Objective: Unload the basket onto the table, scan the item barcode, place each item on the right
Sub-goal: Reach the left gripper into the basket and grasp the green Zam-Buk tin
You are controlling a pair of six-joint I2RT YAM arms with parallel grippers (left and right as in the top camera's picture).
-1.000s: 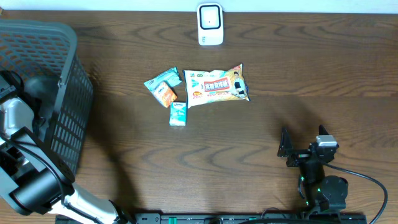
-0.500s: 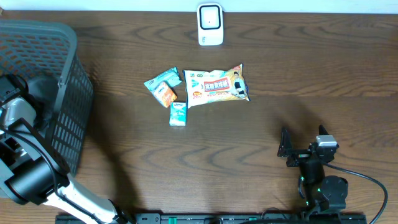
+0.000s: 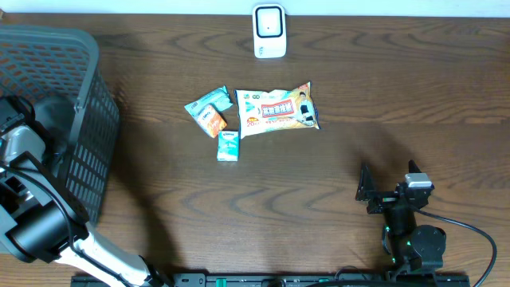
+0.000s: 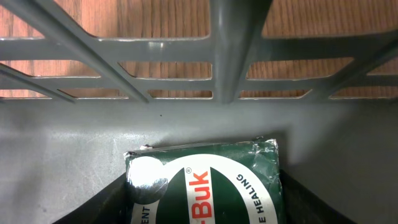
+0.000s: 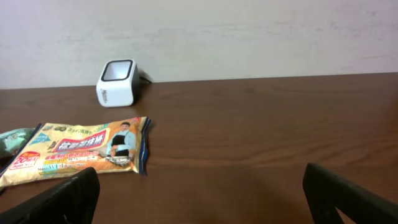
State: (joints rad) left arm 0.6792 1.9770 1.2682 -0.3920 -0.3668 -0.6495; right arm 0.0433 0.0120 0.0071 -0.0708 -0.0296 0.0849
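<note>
Inside the basket, the left hand frames a green, red-lettered packet; pinched or not, unclear.

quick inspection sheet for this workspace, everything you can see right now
surface: dark wooden table, bare on the right half
job's things: white scanner upright at the far edge; grey basket at the left; green packet lying on the basket floor; large snack bag flat mid-table, three small packets just left of it
clutter: nothing seen
grippers: left gripper down inside the basket, fingers either side of the green packet, grip cannot be told; right gripper open, holding nothing, well above the table
cables: black cable looping from the right arm's base
surroundings: pale wall behind the table
</note>
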